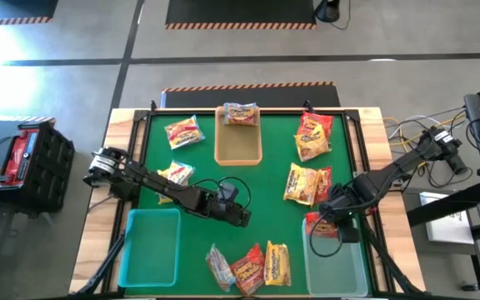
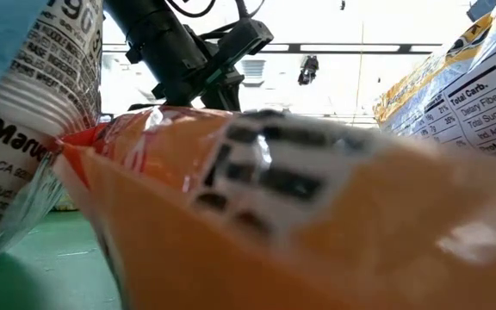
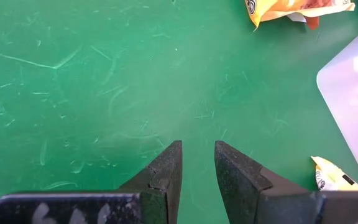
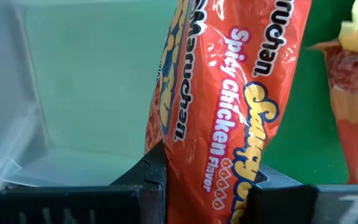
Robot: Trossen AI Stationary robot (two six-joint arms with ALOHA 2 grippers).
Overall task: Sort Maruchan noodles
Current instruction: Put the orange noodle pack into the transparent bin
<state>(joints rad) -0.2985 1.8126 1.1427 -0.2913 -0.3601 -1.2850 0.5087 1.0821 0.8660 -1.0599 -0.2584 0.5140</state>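
Observation:
Maruchan noodle packets lie scattered on the green mat: one (image 1: 182, 132) at far left, one (image 1: 240, 113) on the tan tray's far end, yellow and red ones (image 1: 313, 135) (image 1: 304, 183) at right, several (image 1: 248, 267) at the near edge. My right gripper (image 1: 325, 223) is shut on a red Spicy Chicken packet (image 4: 229, 93) over the far edge of the clear tray (image 1: 340, 267). My left gripper (image 1: 242, 215) hovers over bare mat at mid-table, its fingers (image 3: 197, 168) slightly open with nothing between them. My right gripper pinches the red packet between its two fingers at one end (image 4: 204, 168), across the packet's width. The rest of the packet reaches out ahead of the fingers, lifted clear over the clear tray's edge (image 4: 73, 81). How far back it sits between the fingers is hidden.
A teal tray (image 1: 148, 246) sits at the near left and a tan tray (image 1: 238, 146) at the far middle. A yellow packet (image 1: 176, 173) lies beside my left arm. In the low view, packets (image 2: 300, 215) stand right against the camera and block most of the table.

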